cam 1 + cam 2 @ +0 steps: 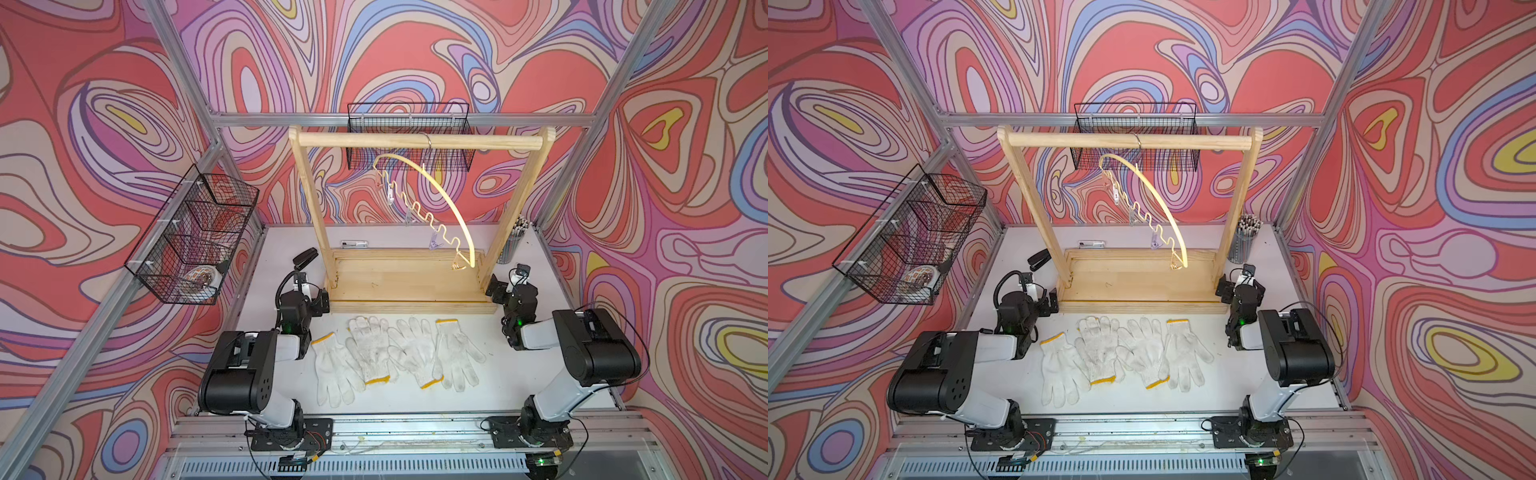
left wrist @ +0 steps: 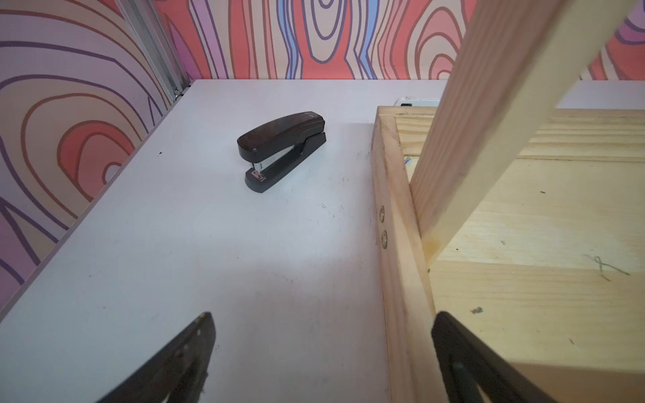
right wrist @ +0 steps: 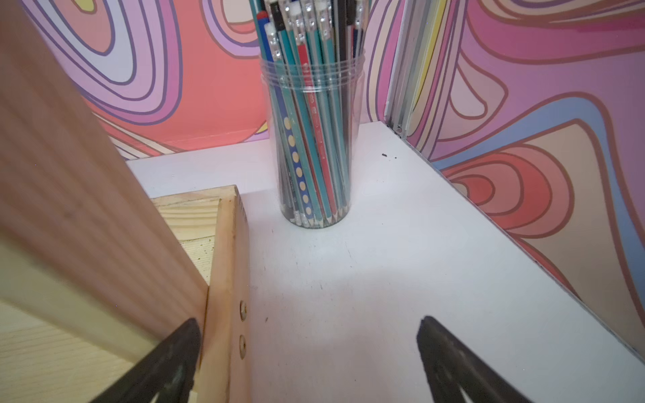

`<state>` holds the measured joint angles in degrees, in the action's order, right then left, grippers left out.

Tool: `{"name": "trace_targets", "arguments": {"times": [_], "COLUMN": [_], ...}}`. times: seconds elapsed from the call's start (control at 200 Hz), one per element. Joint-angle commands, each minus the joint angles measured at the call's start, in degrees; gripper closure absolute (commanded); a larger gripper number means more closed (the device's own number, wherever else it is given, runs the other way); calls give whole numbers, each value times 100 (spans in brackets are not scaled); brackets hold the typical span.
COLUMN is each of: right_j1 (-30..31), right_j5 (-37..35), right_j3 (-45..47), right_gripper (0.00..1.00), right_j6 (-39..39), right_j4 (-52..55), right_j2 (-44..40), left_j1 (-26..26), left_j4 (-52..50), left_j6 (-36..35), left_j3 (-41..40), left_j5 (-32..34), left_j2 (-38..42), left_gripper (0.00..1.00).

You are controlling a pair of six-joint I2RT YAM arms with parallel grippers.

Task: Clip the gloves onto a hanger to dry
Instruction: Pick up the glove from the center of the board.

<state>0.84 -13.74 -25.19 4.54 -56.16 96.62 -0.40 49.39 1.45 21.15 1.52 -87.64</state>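
Several white gloves with yellow-edged cuffs lie flat and partly overlapping in a row on the white table, in front of the wooden frame. The pale yellow hanger hangs by its metal hook from the frame's top rail, turned edge-on, and small clips dangle from its wavy bar. My left gripper is open and empty beside the frame's left foot. At the frame's right foot my right gripper also stands open and empty. Both are behind the gloves and apart from them.
The wooden rail frame stands on a raised wooden base. A black stapler lies left of it, and a clear jar of pencils stands to the right. Wire baskets hang on the walls.
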Motion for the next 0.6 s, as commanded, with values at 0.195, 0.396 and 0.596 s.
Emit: {"name": "trace_targets", "arguments": {"times": [0.195,0.396,0.596], "right_j1": [26,30,30], "right_j5": [-63,-64,-74], "right_j3": [-56,-56,-57], "right_gripper": [2,2,2], "right_j6": [-27,-30,-31], "right_j4": [-45,-44,-44], "right_j2": [101,103,103], "left_j1": [-4,-2,-4], "left_j4": [77,49,52], "left_j6": [-100,-105,-93], "left_j3": [82,100,96], "left_j5": [-59,-61,-38], "left_j2": [-68,-62,-63], "left_gripper": [0,0,0]}}
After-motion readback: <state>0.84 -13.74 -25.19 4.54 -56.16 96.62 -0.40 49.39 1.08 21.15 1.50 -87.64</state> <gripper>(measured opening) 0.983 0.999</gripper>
